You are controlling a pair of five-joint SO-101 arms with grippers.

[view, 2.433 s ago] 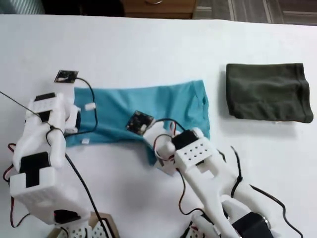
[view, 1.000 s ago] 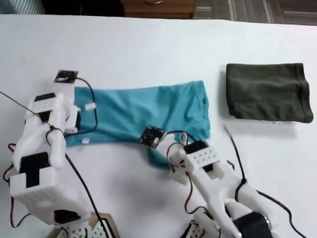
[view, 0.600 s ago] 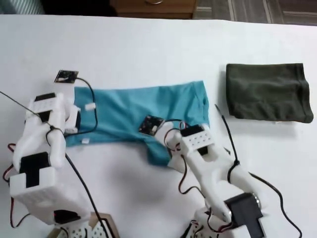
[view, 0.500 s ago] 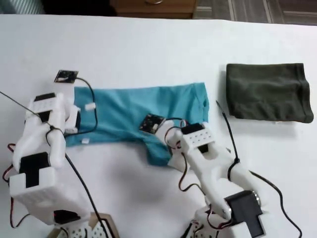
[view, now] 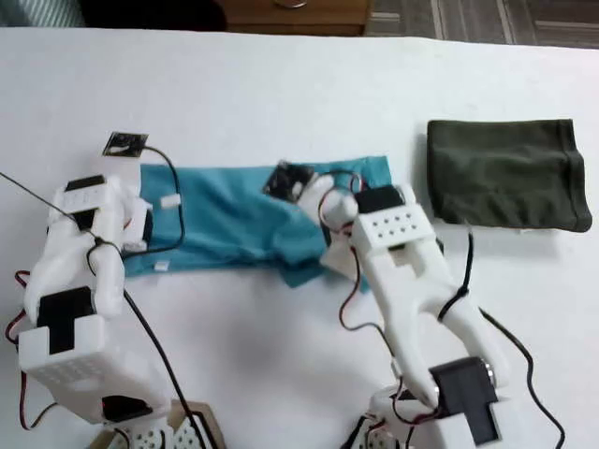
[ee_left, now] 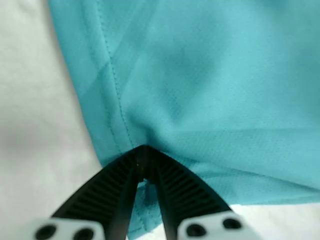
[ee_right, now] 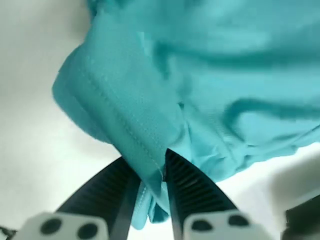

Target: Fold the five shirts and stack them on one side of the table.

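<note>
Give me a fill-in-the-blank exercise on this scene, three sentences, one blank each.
The left gripper is ____ on the teal shirt. The dark green shirt lies ____ on the table. The right gripper pinches the ____ shirt.
Missing words: shut; folded; teal.

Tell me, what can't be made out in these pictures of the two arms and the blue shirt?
- High view: the right arm covers the teal shirt's near corner, hiding the grip there.
- High view: the left arm covers the shirt's left end.
- Right wrist view: beyond the right gripper the cloth is blurred, so its folds are unclear.
- High view: the dark green shirt's top layer hides those underneath.
</note>
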